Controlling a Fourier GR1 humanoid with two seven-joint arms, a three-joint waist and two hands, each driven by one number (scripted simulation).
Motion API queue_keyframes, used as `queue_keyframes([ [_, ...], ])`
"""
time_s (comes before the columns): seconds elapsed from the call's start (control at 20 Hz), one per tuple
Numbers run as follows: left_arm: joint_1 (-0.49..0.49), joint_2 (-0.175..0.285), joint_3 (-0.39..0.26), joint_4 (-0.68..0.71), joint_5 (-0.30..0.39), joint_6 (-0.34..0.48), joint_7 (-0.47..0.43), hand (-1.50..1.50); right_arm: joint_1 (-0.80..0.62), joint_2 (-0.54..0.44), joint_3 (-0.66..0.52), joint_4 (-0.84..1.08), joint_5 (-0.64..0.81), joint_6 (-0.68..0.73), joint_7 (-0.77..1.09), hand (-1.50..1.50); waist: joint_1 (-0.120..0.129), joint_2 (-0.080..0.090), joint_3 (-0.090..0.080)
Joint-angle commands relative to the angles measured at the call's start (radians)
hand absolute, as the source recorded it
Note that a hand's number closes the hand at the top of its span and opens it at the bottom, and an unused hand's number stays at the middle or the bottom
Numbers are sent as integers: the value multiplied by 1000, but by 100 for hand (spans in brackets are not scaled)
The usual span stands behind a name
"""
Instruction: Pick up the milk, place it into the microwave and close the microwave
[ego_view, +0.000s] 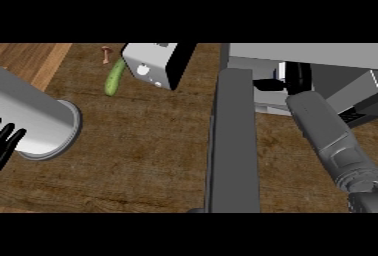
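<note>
The black right hand (295, 77) reached into the open cavity of the grey microwave (310, 52) at the upper right, its fingers curled round a white milk carton (281, 71), of which only a thin sliver showed. The dark grey microwave door (235, 150) stood wide open, seen edge-on across the brown wooden counter (140, 165). The black left hand (7, 140) rested open at the left edge. A long green cucumber (114, 79) lay beside a white and black boxy appliance (156, 64).
</note>
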Motion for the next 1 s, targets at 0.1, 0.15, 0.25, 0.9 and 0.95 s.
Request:
queue_keyframes([
  [0.1, -22, -28, -68, 7, -35, -34, -20, -150, 5, 47, -73, -11, -82, 132, -62, -150, -31, -15, -2],
  [0.15, -28, -26, -61, 6, -29, -24, -18, -150, 21, 43, -94, -17, -105, 165, -90, -150, -30, -14, -1],
  [0.25, -23, -30, -84, -13, -6, -15, 25, -150, 59, 54, -108, -21, -121, 208, -146, -150, -40, -21, -1],
  [0.9, 12, -104, -221, -46, -89, -29, 45, 150, 237, 100, -184, -29, -243, 587, -274, -150, -100, -51, -5],
  [0.95, -24, -91, -230, -83, -2, 6, 125, 150, 268, 97, -184, -21, -243, 591, -296, -150, -93, -48, -4],
])
